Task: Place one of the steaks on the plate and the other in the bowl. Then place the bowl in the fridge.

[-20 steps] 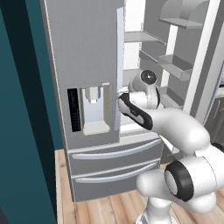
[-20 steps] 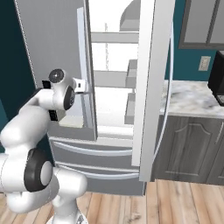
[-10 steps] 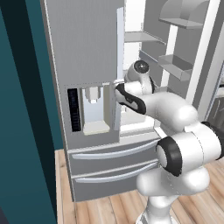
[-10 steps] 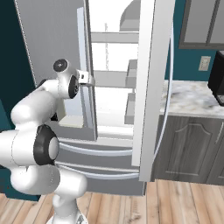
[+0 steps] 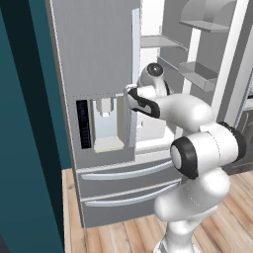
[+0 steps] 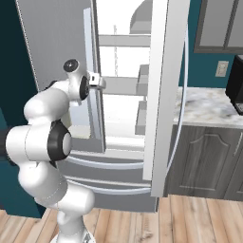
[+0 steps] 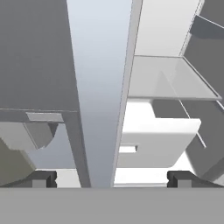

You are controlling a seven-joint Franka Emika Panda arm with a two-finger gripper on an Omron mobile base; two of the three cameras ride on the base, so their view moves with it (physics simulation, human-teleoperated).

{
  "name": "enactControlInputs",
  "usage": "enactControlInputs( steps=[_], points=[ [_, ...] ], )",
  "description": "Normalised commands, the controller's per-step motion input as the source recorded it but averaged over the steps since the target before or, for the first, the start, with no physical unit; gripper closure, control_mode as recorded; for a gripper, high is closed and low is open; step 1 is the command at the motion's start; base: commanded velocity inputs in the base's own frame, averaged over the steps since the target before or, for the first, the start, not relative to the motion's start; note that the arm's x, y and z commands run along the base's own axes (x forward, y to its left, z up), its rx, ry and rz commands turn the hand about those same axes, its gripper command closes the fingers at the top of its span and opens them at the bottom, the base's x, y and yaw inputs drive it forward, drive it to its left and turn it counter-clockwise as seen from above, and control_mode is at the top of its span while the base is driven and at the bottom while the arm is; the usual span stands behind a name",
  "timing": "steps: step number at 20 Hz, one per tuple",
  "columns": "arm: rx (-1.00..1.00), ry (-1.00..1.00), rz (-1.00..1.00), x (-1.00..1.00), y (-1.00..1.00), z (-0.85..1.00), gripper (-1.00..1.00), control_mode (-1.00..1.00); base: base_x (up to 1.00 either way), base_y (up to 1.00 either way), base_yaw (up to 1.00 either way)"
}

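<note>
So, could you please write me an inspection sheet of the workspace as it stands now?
Surface: wood plank floor; marble counter right of the fridge.
Job's things: fridge, right door swung open, left door closed; white shelves bare where visible.
Clutter: dark appliance on the counter.
Grippers: gripper open, straddling the left door's vertical handle, not clamped.
Cables: nothing seen.
Surroundings: teal walls, grey cabinets.

The fridge [image 5: 99, 74] top is cut off by the frame; its door hides the left shelves
</note>
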Motion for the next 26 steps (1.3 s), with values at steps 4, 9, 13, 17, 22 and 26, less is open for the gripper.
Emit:
enactControlInputs(
  steps=[4, 9, 13, 17, 22, 26],
  points=[
    [0.00, 0.00, 0.00, 0.43, 0.02, 0.00, -1.00, -1.00, 0.00, 0.00, 0.00],
    [0.00, 0.00, 0.00, 0.37, 0.07, -0.02, -1.00, -1.00, 0.00, 0.00, 0.00],
    [0.00, 0.00, 0.00, 0.41, 0.03, -0.10, -1.00, -1.00, 0.00, 0.00, 0.00],
    [0.00, 0.00, 0.00, 0.49, 0.00, -0.13, -1.00, -1.00, 0.00, 0.00, 0.00],
    [0.00, 0.00, 0.00, 0.49, 0.00, -0.17, -1.00, -1.00, 0.00, 0.00, 0.00],
    [0.00, 0.00, 0.00, 0.45, 0.06, 0.00, -1.00, -1.00, 0.00, 0.00, 0.00]
  ],
)
